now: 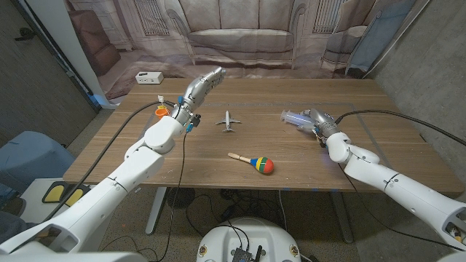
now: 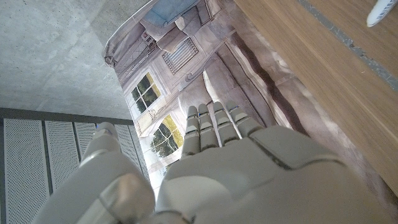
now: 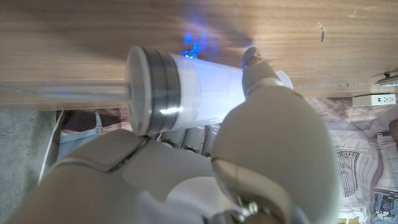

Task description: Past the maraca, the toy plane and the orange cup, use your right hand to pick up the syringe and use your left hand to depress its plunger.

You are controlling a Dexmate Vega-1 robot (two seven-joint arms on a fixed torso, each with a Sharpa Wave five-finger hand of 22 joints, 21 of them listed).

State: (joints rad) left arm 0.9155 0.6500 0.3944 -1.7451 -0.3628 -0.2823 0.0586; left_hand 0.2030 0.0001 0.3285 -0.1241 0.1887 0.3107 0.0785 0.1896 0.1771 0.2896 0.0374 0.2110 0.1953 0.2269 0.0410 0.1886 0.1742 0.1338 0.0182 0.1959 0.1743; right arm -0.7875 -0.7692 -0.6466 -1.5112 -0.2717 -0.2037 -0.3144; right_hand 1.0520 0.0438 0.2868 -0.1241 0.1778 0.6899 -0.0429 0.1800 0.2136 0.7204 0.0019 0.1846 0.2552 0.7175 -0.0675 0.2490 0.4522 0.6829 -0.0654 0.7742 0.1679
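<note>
The syringe is held by the right hand, far from the left hand.

The syringe [image 1: 296,118] is gripped by the right hand [image 1: 320,122] near the table's [image 1: 306,164] right side. Its long body points across the table, toward the toy plane [image 1: 228,121]. The left hand [image 1: 202,86] is raised near the far left part of the table, fingers straight and close together, with nothing in it. To push the plunger, it would have to be brought across to the right.
</note>
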